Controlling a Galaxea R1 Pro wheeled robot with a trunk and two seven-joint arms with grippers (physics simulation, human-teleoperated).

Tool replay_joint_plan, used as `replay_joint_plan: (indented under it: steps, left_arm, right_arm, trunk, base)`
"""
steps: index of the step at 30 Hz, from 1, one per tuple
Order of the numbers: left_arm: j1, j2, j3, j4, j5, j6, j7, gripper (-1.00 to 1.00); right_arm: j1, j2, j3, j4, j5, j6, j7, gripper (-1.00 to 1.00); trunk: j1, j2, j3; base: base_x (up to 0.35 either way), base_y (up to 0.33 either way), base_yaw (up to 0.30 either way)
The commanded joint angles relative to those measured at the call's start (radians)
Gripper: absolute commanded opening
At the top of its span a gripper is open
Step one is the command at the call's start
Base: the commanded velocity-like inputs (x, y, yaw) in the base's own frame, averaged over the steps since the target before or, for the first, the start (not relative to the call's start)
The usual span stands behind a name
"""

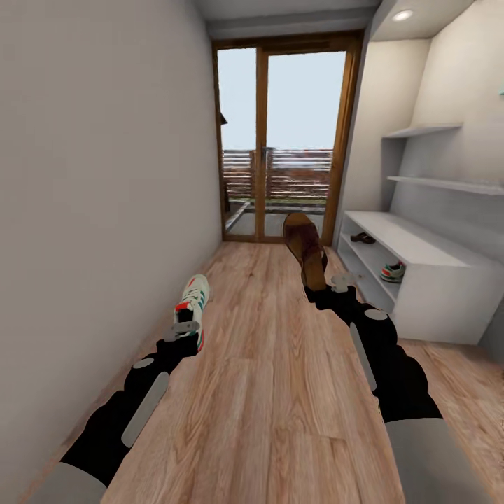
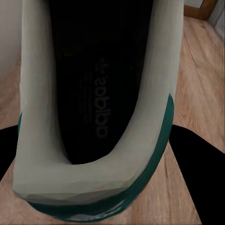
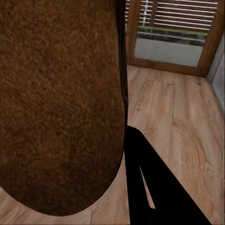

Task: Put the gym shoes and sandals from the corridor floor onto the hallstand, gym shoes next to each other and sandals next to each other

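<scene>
One "adidas" mark reads on the held gym shoe's [image 2: 93, 112] dark insole.

One white gym shoe [image 1: 193, 308] with green stripes is standing clear of the corridor floor [image 1: 266, 392], heel gripped in the left gripper [image 1: 187, 334]. One brown sandal [image 1: 305, 250] is rising upright from the right gripper [image 1: 323, 292]. Ahead and right of that gripper, the hallstand [image 1: 420, 280] is holding the second sandal [image 1: 362, 239] and second gym shoe [image 1: 393, 271].
</scene>
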Motion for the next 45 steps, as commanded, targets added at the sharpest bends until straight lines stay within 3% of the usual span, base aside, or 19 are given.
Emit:
replay_joint_plan:
  steps: [1, 19, 45]
  left_arm:
    - [-0.001, 0.001, -0.003, -0.002, 0.01, 0.002, 0.01, -1.0]
    - [-0.001, 0.001, -0.003, -0.002, 0.01, 0.002, 0.01, -1.0]
    - [-0.001, 0.002, -0.003, -0.002, 0.01, 0.002, 0.01, -1.0]
  right_arm:
    - [-0.001, 0.0, 0.001, -0.001, 0.006, 0.006, 0.004, -1.0]
    - [-0.001, 0.0, 0.001, -0.001, 0.008, 0.006, 0.004, -1.0]
    - [-0.001, 0.0, 0.001, -0.001, 0.008, 0.006, 0.004, -1.0]
  trunk:
    - [0.0, 0.0, -0.001]
    - [0.0, 0.0, -0.006]
    - [0.0, 0.0, -0.006]
  base:
    - [0.349, 0.0, -0.271]
    - [0.348, 0.0, -0.264]
    - [0.348, 0.046, -0.007]
